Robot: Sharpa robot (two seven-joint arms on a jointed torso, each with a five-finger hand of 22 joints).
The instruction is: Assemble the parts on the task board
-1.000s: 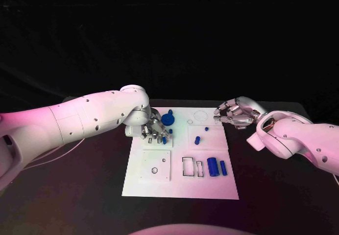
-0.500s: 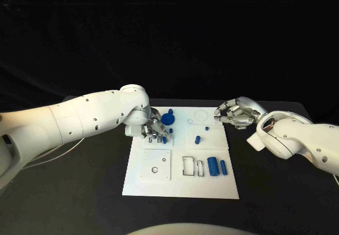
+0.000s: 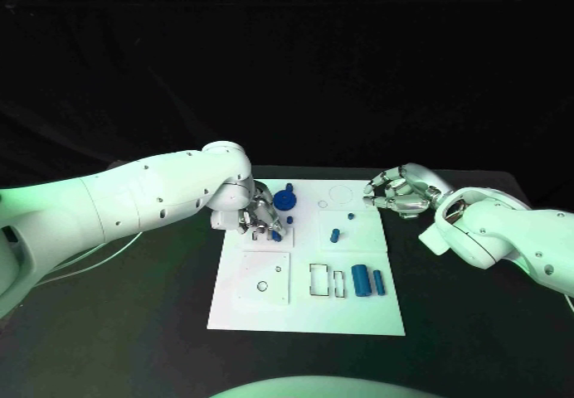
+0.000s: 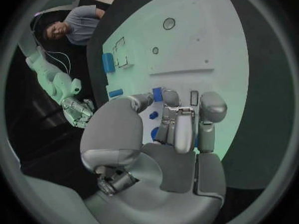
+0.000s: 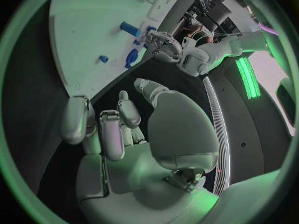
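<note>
Hovering as before, the left silver hand (image 3: 256,220) is keeping its fingers on a small blue part (image 3: 276,235) at the white task board's (image 3: 306,319) far-left; right hand (image 3: 397,194) is idling off the far-right corner, loosely curled, empty.

My left hand (image 3: 256,219) hovers fingers-down over the task board (image 3: 306,308) by some blue parts (image 3: 284,200); my right hand (image 3: 398,191) hovers curled, holding nothing.

No readable text or labels.
</note>
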